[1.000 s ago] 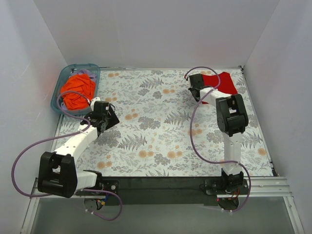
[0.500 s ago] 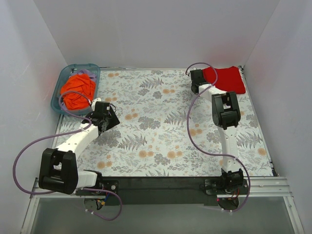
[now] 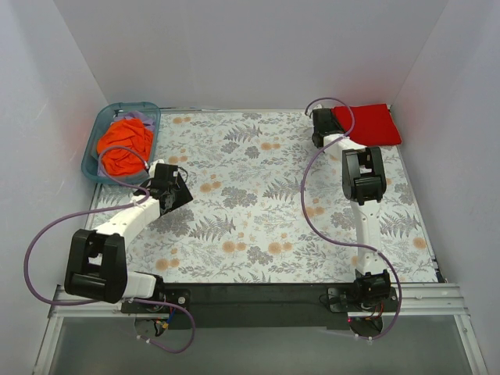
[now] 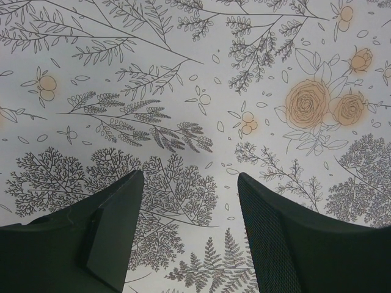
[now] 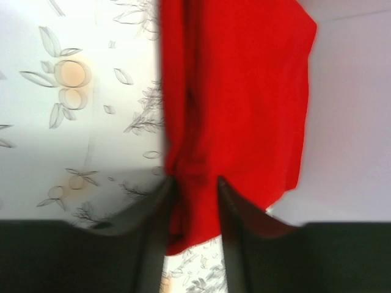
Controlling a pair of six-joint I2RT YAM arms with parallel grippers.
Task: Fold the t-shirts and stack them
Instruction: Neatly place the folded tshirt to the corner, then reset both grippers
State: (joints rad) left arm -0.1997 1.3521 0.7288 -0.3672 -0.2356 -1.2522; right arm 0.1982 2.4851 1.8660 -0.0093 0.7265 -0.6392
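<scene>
The red t-shirt [image 3: 369,123] lies folded flat in the far right corner of the table. My right gripper [image 3: 331,126] is at its left edge, opening to let go of a fold of the red cloth; the right wrist view shows the red t-shirt [image 5: 244,91] between the fingers of the gripper [image 5: 195,183]. The orange t-shirt [image 3: 123,147] lies crumpled in the teal bin [image 3: 89,153] at the far left. My left gripper [image 3: 182,195] is open and empty just right of the bin, low over the floral tablecloth [image 4: 183,91]; the left wrist view shows nothing between the gripper's [image 4: 189,177] fingers.
White walls enclose the table on three sides; the right wall [image 5: 354,122] stands close beside the red shirt. A purple cable [image 3: 308,195] loops from the right arm over the tablecloth. A purple cloth edge peeks out under the orange shirt in the bin.
My right gripper has moved right and farther back, dragging the red t-shirt into the far right corner, where it now lies flatter. The left gripper shifted only slightly.
</scene>
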